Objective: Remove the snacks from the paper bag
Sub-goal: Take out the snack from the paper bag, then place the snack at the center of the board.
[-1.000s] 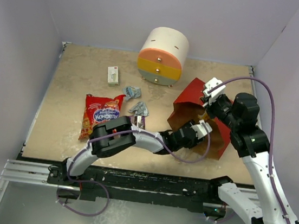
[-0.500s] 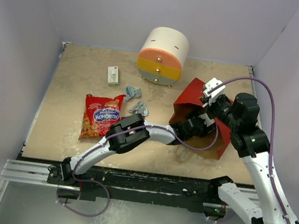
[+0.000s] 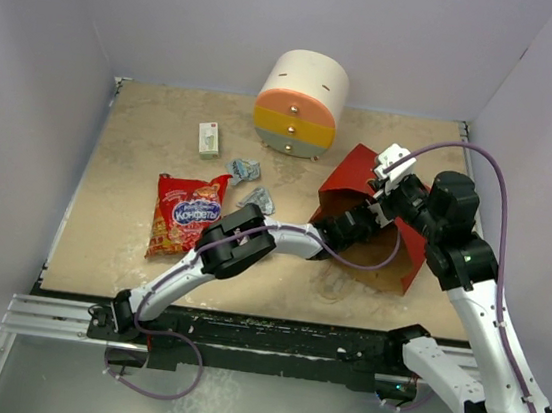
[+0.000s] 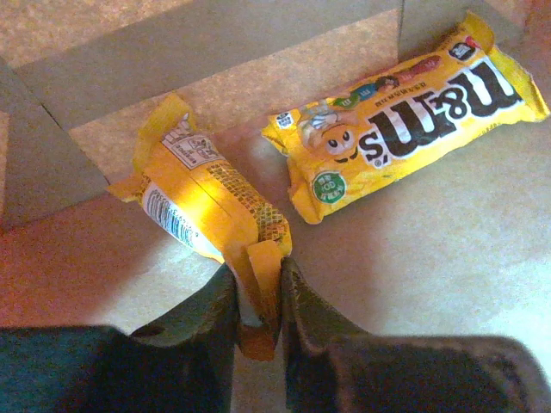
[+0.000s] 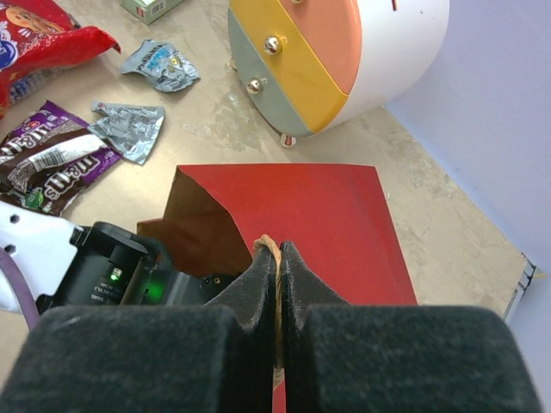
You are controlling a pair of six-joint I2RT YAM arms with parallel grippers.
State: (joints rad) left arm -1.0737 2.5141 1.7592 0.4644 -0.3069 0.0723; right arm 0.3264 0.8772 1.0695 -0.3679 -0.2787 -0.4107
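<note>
— Walls (image 3: 29, 86) pale lilac on three sides, table (image 3: 132, 149) a mottled beige stone look. Where's the paper bag (image 3: 353, 174)?
— On its side at the right of the table, red outside, kraft inside. From overhead the left arm (image 3: 282, 238) reaches into its mouth and the contents are hidden. Only the left wrist camera shows the inside.
— And there?
— Left gripper (image 4: 258, 288) clamped on the crimped end of a yellow-orange pack (image 4: 207, 202) lying on the bag's floor. Near it, not touching, lies a yellow pack (image 4: 405, 112) printed "m&m's".
— Right side?
— Right gripper (image 5: 277, 258) pinched tight on the loop handle (image 5: 267, 245), above the red panel.
— Outside the bag?
— Drawer unit (image 3: 302, 104) at the back. Left of the bag, a red chip bag (image 3: 186, 214) with a blue Cyrillic logo, possibly "Конфеты". The right wrist view adds a brown-purple pack (image 5: 47, 159), which the arm covers overhead, and two silver wrappers (image 5: 129, 129). The white-green box (image 3: 208, 139) is too small to read.
</note>
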